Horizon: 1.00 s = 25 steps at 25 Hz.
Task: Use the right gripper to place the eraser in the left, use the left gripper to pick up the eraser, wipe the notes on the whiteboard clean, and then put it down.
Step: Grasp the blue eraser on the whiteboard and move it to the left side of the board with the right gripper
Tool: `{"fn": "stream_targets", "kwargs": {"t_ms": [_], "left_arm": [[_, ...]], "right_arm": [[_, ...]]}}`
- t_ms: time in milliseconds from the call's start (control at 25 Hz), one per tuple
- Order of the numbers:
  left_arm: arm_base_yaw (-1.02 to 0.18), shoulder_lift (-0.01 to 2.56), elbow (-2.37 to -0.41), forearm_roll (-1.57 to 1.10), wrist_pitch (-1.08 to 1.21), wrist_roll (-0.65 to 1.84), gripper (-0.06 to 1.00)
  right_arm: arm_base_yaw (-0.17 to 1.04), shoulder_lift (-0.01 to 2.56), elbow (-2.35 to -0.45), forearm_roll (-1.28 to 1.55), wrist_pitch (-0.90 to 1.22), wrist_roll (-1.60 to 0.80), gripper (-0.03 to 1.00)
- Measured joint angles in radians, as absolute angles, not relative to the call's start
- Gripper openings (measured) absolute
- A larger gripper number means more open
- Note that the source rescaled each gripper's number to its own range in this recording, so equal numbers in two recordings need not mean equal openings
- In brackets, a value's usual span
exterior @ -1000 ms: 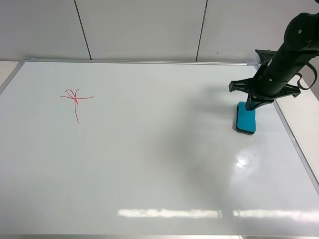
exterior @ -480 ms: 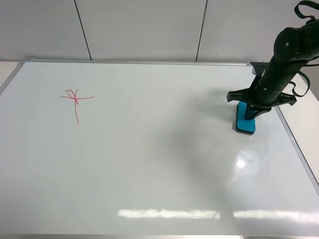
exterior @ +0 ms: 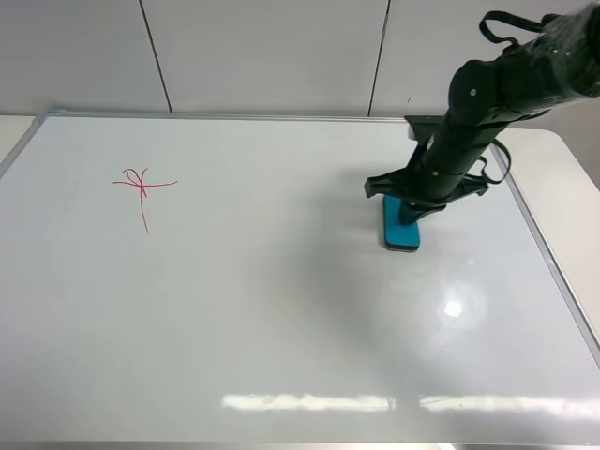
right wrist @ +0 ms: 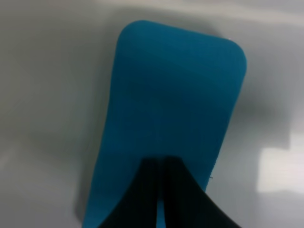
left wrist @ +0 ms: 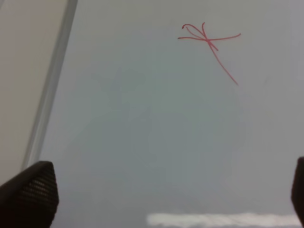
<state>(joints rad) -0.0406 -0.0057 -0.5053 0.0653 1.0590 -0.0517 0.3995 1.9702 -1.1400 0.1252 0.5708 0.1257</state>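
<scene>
The teal-blue eraser [exterior: 402, 235] lies flat on the whiteboard [exterior: 262, 281], right of the middle. My right gripper [exterior: 411, 215] comes down onto its far end from the bulky dark arm. In the right wrist view the two fingers [right wrist: 142, 194] are pressed together, shut, with their tips over the top of the eraser [right wrist: 175, 85], not around it. The red notes [exterior: 142, 187] sit at the board's far left. My left gripper [left wrist: 156, 199] is open above the board near the notes [left wrist: 209, 42], with only its fingertips [left wrist: 28, 190] showing; it is outside the high view.
The board's silver frame [exterior: 525, 220] runs close to the right of the arm, with pale table [exterior: 572, 187] beyond it. A panelled wall [exterior: 272, 56] stands behind. In the left wrist view the frame [left wrist: 52, 80] runs beside the left gripper.
My right arm has swung left across the board, and the eraser has slid left with it, from near the right frame toward the middle. The left gripper's state is unchanged.
</scene>
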Motion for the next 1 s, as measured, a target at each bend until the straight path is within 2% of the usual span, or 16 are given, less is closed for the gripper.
{"fn": "stream_targets", "kwargs": {"t_ms": [200,440,1000], "left_arm": [[-0.041,-0.006,-0.505,0.065,1.059,-0.052,1.00],[-0.041,-0.006,-0.505,0.065,1.059,-0.052,1.00],[-0.041,-0.006,-0.505,0.065,1.059,-0.052,1.00]], "right_arm": [[0.565,2.019,-1.168,0.257,0.555,0.042,0.00],[0.742,2.130,-1.304,0.335,0.575,0.020,0.00],[0.929,2.436,-1.785,0.808,0.648,-0.030,0.01]]}}
